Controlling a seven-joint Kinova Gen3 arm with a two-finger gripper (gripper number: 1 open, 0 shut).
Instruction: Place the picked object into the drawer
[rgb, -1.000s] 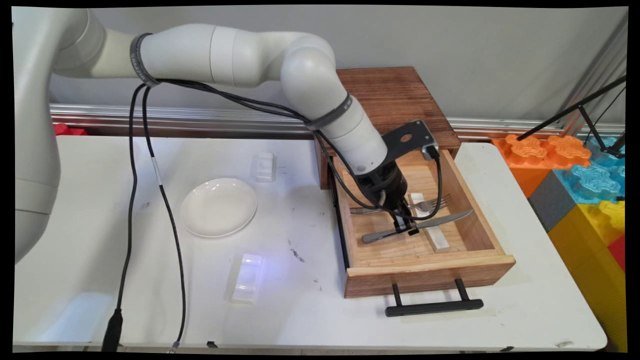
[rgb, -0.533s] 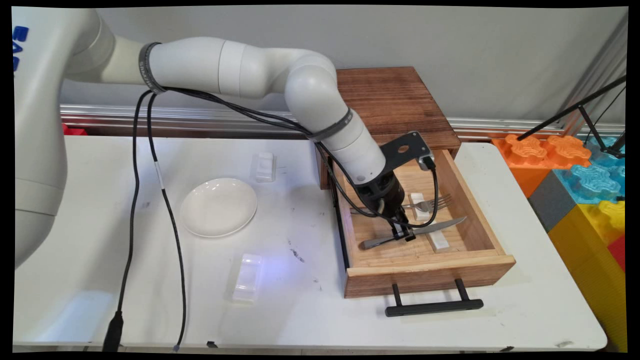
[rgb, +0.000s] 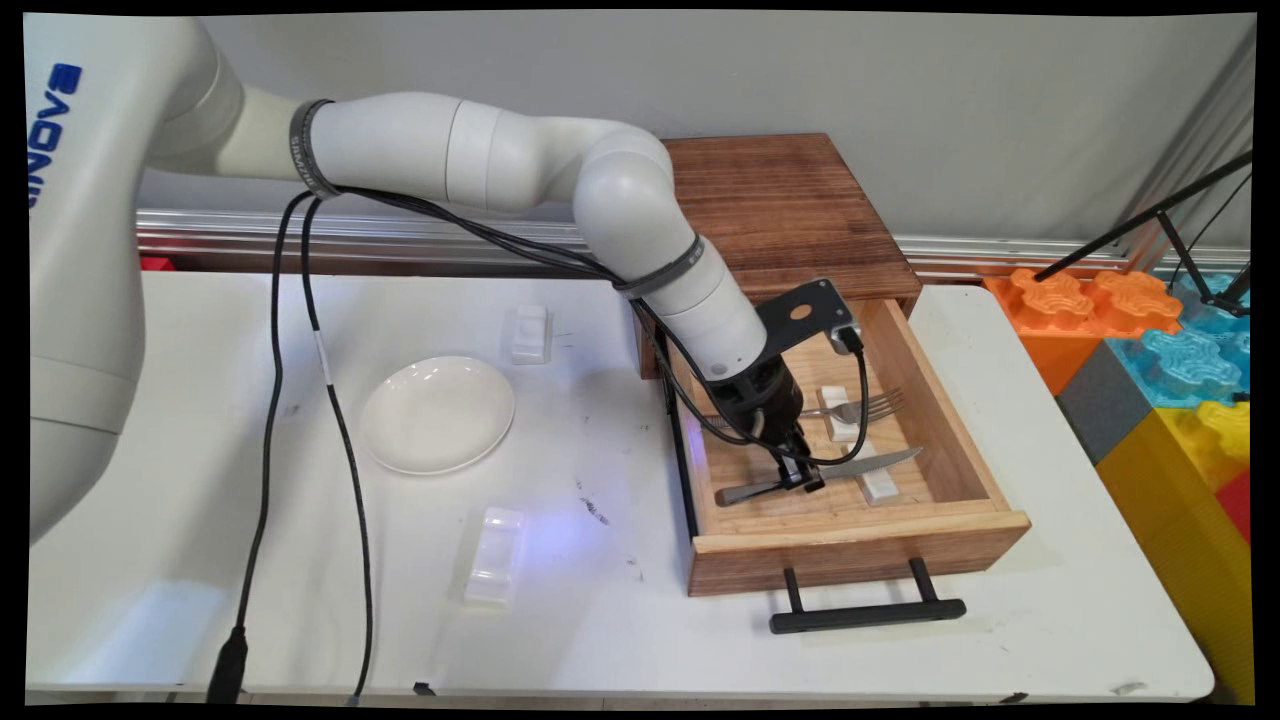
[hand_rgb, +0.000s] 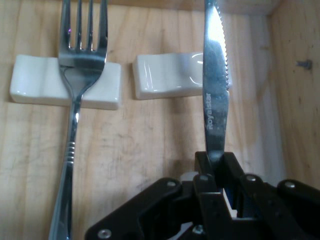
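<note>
Gripping the knife (hand_rgb: 215, 95) near its handle, the pincer (rgb: 797, 478) was closed on it inside the open drawer (rgb: 960, 420), blade reaching away over a white rest (hand_rgb: 167, 75). Beside it a fork (hand_rgb: 77, 100) lay on another rest (hand_rgb: 30, 80). Keeping the knife level and clear of the drawer's walls looked wise. Outside, a plate (rgb: 437, 413) sat well apart on the desk (rgb: 600, 620).

The open drawer (rgb: 850, 520) sits on the table (rgb: 620, 620), right of the plate (rgb: 437, 413). Inside it, the fork (hand_rgb: 75, 115) lies across one rest (hand_rgb: 35, 82); the knife (hand_rgb: 215, 100), held in my jaws, lies over the rest beside it (hand_rgb: 165, 75).
</note>
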